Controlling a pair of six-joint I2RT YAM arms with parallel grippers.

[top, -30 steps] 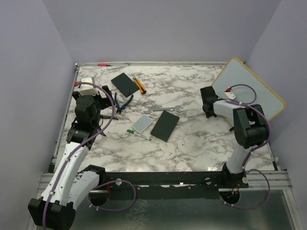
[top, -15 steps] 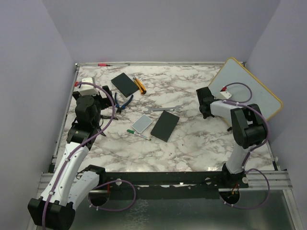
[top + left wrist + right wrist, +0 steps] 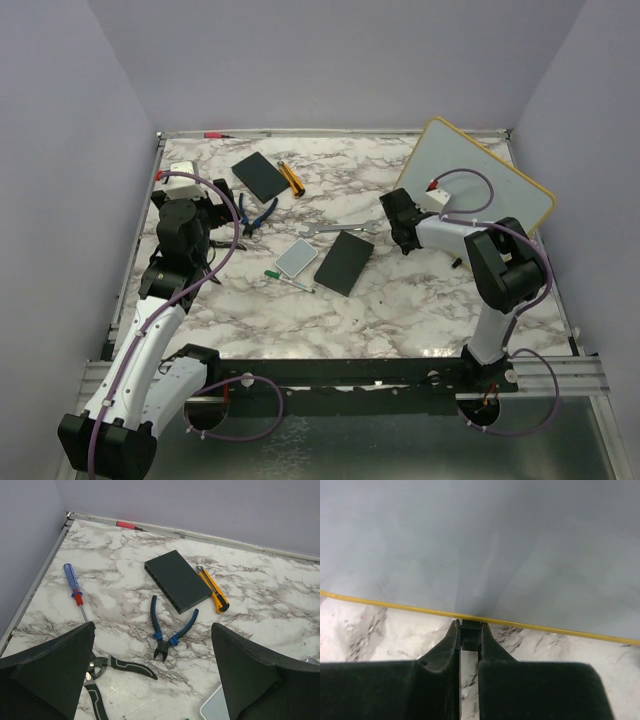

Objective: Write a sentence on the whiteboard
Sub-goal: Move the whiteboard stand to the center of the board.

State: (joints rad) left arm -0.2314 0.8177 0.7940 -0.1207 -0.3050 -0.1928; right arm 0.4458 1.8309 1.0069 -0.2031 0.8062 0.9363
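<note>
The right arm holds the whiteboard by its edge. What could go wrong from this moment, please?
1. The right gripper has its jaws shut on only the thin yellow rim of the whiteboard, at the very tips. With so little hold, the board may slip out or pivot.
2. If the board is pulled toward the centre, it may push the wrench and the black slab, which lie in that direction.
</note>
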